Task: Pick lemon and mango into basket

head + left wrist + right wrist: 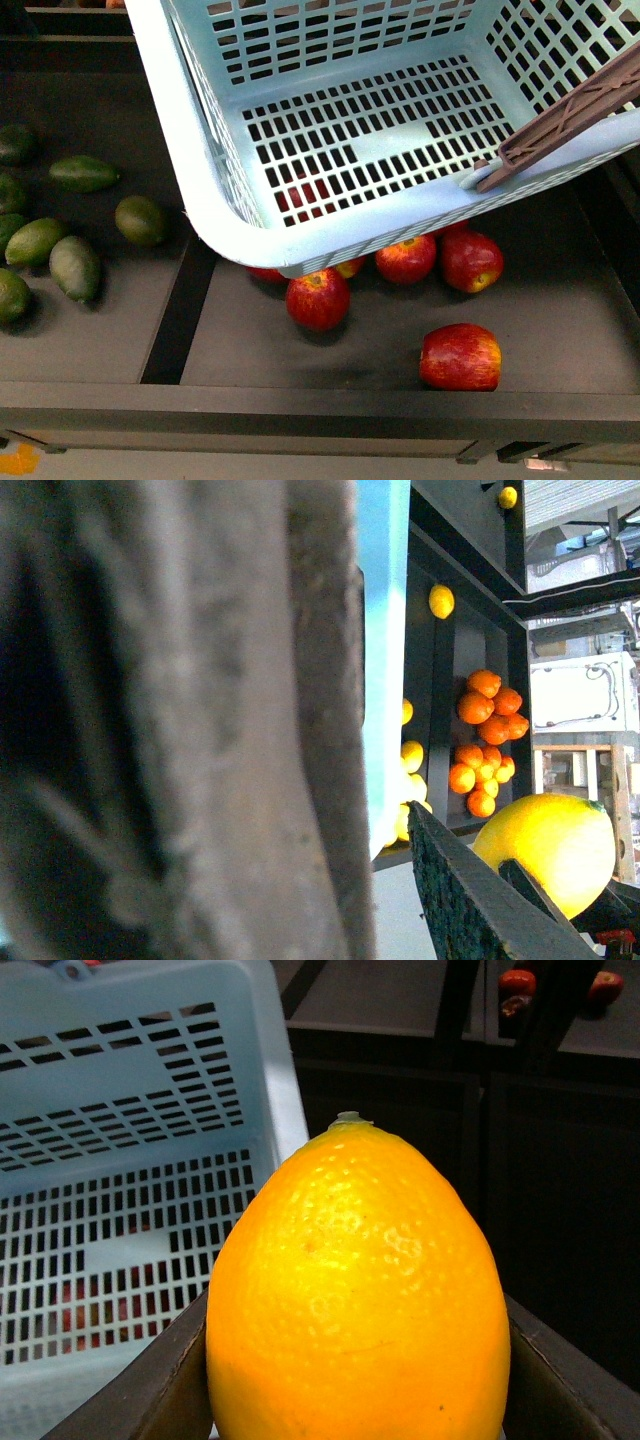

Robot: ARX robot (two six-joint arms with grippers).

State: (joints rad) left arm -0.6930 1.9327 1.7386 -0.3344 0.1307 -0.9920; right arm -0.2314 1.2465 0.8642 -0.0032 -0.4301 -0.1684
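Right wrist view: right tool [358, 1385] clamped on the lemon [358, 1280], fingers at either flank, just beside the aqua basket [285, 1080]. Front view: basket tilted above red apples [460, 357]. Left tool: open or closed cannot be told.

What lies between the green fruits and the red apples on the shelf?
A dark divider bar runs between the green fruits and the red apples. The front view shows it.
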